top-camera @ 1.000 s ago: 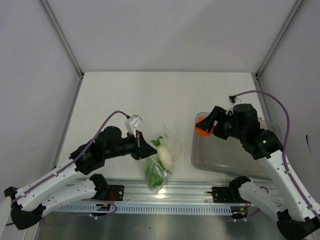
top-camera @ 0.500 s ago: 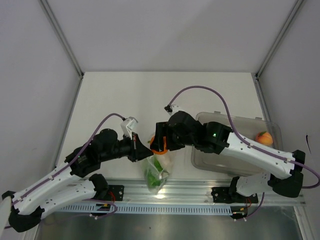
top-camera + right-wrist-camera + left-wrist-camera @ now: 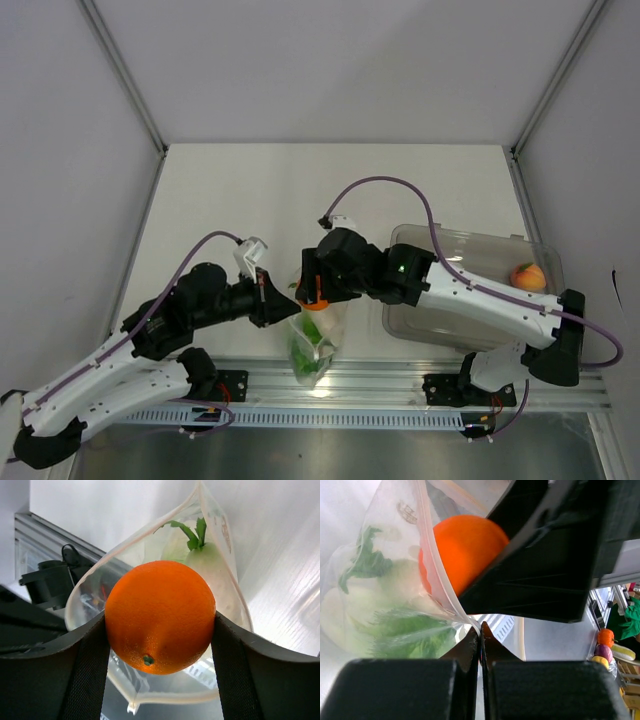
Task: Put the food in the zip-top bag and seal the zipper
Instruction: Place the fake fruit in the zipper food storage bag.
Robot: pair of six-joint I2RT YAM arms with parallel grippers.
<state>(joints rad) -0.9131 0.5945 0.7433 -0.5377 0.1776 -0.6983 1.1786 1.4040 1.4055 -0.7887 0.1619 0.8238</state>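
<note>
- The orange [image 3: 160, 616] is clamped between the two dark fingers of the right gripper [image 3: 313, 284], one pad pressed on each side of it.
- The orange is held at the open mouth of the zip-top bag [image 3: 318, 345]. In the left wrist view it is seen through the clear wall, so it appears to be partly past the rim, though this cannot be told for sure.
- The left gripper [image 3: 480, 639] is closed tight on the left edge of the bag's mouth, with a thin fold of plastic pinched between its tips.
- The zipper [image 3: 436, 575] is seen as a pale strip along the mouth edge, and the mouth is spread into an open loop.
- The lettuce [image 3: 405, 632] is lodged low in the bag, and the pale egg-like piece [image 3: 395, 582] is packed beside it, under the orange.
- The bag is placed at the near edge of the table [image 3: 330, 190], between the two arms.
- The small reddish-orange fruit [image 3: 528, 275] is left at the far right corner of the clear tray [image 3: 450, 233], well apart from the bag.
</note>
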